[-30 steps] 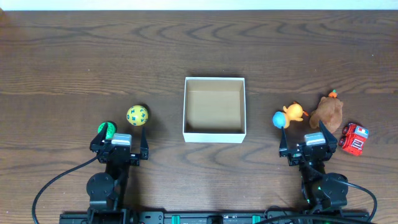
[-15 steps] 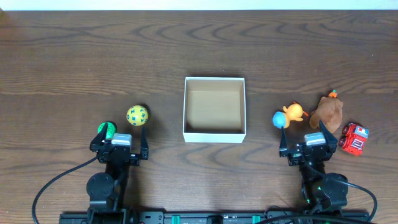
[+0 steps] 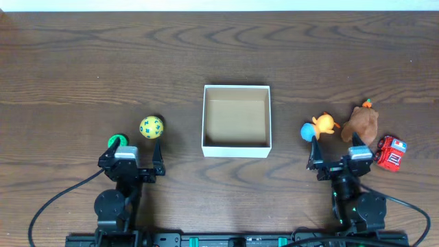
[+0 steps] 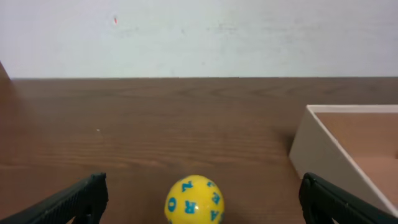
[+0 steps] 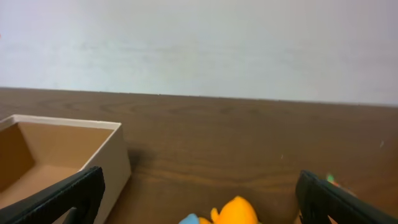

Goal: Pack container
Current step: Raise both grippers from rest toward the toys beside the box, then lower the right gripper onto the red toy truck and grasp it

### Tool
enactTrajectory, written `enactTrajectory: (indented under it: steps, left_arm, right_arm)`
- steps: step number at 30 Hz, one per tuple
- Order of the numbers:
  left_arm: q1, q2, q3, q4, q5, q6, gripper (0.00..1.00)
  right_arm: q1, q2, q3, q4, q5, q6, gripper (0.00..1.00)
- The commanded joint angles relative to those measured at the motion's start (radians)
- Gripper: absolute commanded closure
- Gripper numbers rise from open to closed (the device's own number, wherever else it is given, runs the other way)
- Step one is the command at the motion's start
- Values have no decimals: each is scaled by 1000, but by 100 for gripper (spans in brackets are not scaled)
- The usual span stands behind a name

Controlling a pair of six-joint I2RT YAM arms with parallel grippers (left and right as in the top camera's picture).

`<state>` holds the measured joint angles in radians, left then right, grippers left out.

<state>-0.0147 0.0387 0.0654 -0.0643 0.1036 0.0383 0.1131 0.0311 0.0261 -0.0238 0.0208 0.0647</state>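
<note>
The container (image 3: 236,148), a square shallow box with white walls and brown inside, stands empty at the table's middle; it also shows in the left wrist view (image 4: 323,146) and the right wrist view (image 5: 106,158). A yellow ball with blue letters (image 3: 151,127) (image 4: 194,200) lies left of it, just ahead of my open, empty left gripper (image 3: 130,154) (image 4: 199,202). My open, empty right gripper (image 3: 339,154) (image 5: 199,199) sits just behind an orange and blue toy (image 3: 319,125) (image 5: 233,211).
A green ball (image 3: 116,142) lies by the left gripper's left finger. A brown plush toy (image 3: 361,123) and a red toy car (image 3: 392,152) lie right of the orange toy. The table ends at a pale wall (image 4: 199,37).
Both grippers have turned slightly. The toys and the container have not moved.
</note>
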Motion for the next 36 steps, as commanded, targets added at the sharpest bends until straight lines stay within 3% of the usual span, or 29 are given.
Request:
enactTrajectory:
  steps: [1,5,10,16,20,27,36]
  left_arm:
    - [4,74,137,-32,-34,-66,2]
    - [4,266,320,-134,-53,-66,2]
    - [5,559,573,-299,-53,-68,2]
    - [23,883,863,-595,-51,-115,2]
    - [29,1020,958,-698,-51,-115,2]
    - [29,1102,960,-698,-51,-116,2]
    - [29,1106,960,-698,-51,-115,2]
  right_arm:
    - [-18,60,108,-24,96,79,1]
    - [-26,219,299,-147,137,77,1]
    - [-81,499,618,-420,186,77,1]
    - [-243,818,1016,-834,176,108,1]
    - [-407,1007,1212,-1044,98,103,1]
    - [-648,1236,1258,-1155,79,50,1]
    - [-759,1442,1176,-1062,76,40,1]
